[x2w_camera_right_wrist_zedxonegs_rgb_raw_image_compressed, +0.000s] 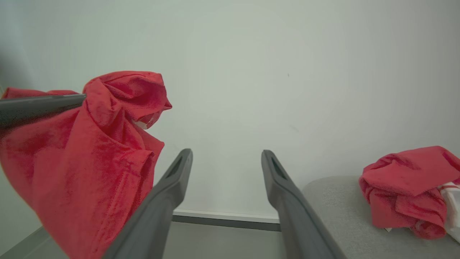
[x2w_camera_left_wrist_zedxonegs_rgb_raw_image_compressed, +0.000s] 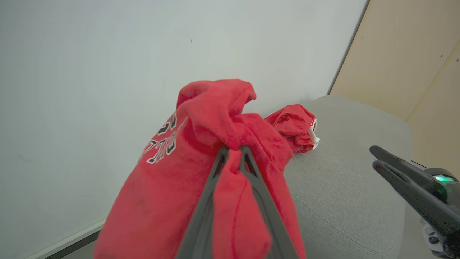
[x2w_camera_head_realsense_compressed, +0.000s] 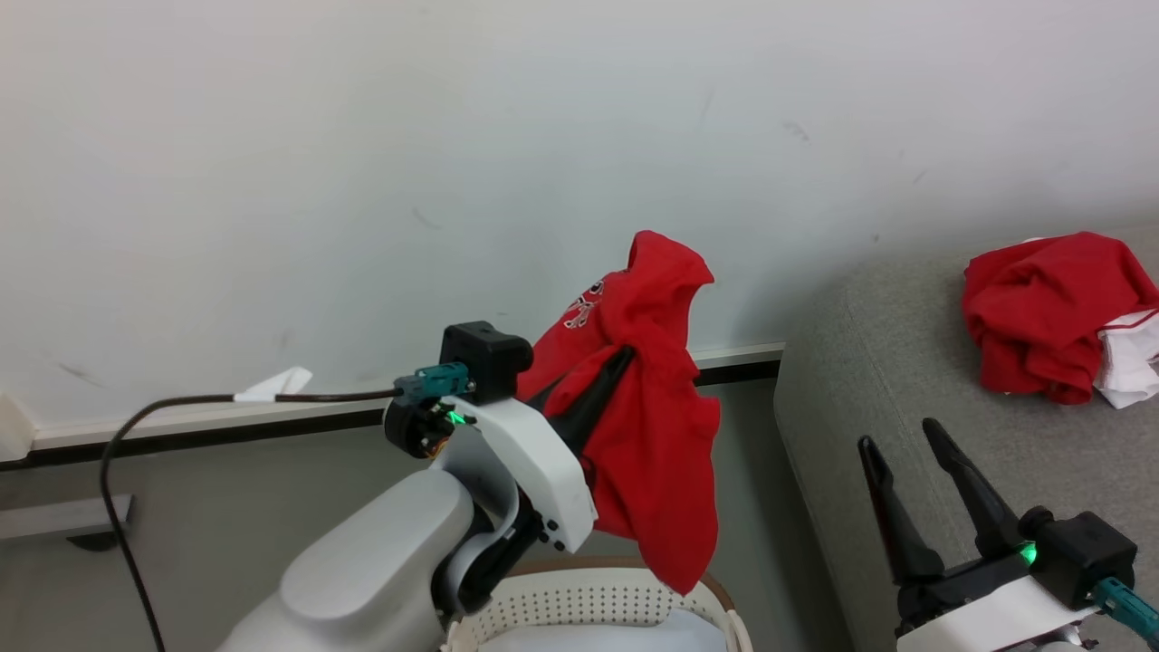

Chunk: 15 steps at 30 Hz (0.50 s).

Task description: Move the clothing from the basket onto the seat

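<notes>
Hanging shirt: a soft red sports shirt with black-and-white letters [x2w_camera_head_realsense_compressed: 652, 435] [x2w_camera_left_wrist_zedxonegs_rgb_raw_image_compressed: 179, 172] is up in the air. It hangs above the basket and to the left of the sofa. Its low end comes down near the basket rim, and I cannot tell if they touch.
Left end effector: the left end effector [x2w_camera_head_realsense_compressed: 625, 358] [x2w_camera_left_wrist_zedxonegs_rgb_raw_image_compressed: 233, 149] has its two long dark fingers squeezed together on a fold of the red shirt. The cloth bunches up over the tips and droops down both sides.
Right end effector: the right end effector [x2w_camera_head_realsense_compressed: 899, 435] [x2w_camera_right_wrist_zedxonegs_rgb_raw_image_compressed: 227, 154] has its fingers wide apart with nothing between them. It sits low by the front of the sofa and points up at the wall.
Basket: the white plastic basket with small round holes and a brown rim [x2w_camera_head_realsense_compressed: 589, 602] is at the bottom of the head view, under the left arm.
Sofa: the big light-grey cloth sofa with round edges [x2w_camera_head_realsense_compressed: 905, 362] is on the right.
Clothes on sofa: a crumpled red garment with a white part [x2w_camera_head_realsense_compressed: 1041, 308] [x2w_camera_right_wrist_zedxonegs_rgb_raw_image_compressed: 399, 180] lies on the sofa seat, well apart from the hanging shirt.
Wall: a plain pale wall [x2w_camera_head_realsense_compressed: 362, 181] is behind it all.
</notes>
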Motion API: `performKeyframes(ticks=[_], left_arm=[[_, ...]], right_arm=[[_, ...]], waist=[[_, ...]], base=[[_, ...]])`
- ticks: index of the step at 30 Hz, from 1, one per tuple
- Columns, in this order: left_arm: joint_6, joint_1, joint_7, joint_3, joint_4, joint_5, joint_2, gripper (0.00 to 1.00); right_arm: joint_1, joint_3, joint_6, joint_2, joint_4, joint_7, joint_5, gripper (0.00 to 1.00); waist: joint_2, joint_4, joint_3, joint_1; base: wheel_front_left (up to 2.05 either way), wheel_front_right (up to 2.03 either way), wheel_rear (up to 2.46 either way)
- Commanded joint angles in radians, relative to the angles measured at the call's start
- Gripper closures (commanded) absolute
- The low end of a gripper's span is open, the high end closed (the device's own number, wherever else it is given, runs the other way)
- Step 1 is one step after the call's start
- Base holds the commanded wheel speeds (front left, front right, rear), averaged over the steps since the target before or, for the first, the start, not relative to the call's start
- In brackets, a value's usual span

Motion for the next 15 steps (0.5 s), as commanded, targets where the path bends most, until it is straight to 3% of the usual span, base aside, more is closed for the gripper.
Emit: performKeyframes(ticks=[1,10,15], left_arm=[[0.001,0.015,0.004,-0.007,-0.011,-0.007,0.002,1.0],[-0.016,0.021,0.029,-0.063,-0.033,0.016,-0.027,1.0],[-0.029,0.013,0.044,-0.096,-0.046,0.029,-0.044,1.0]], right_arm=[[-0.022,0.029,-0.002,-0.017,0.008,0.001,0.015,0.0],[-0.134,0.293,-0.002,-0.09,0.066,0.003,0.125,0.0],[-0.228,0.458,-0.002,-0.17,0.088,0.024,0.22,0.0]], waist=[[-0.0001,0.005,0.0,0.0],[-0.0001,0.044,-0.004,0.0],[-0.0001,0.074,-0.007,0.0]], base=[[0.0,0.0,0.0],[0.0,0.0,0.0],[0.0,0.0,0.0]])
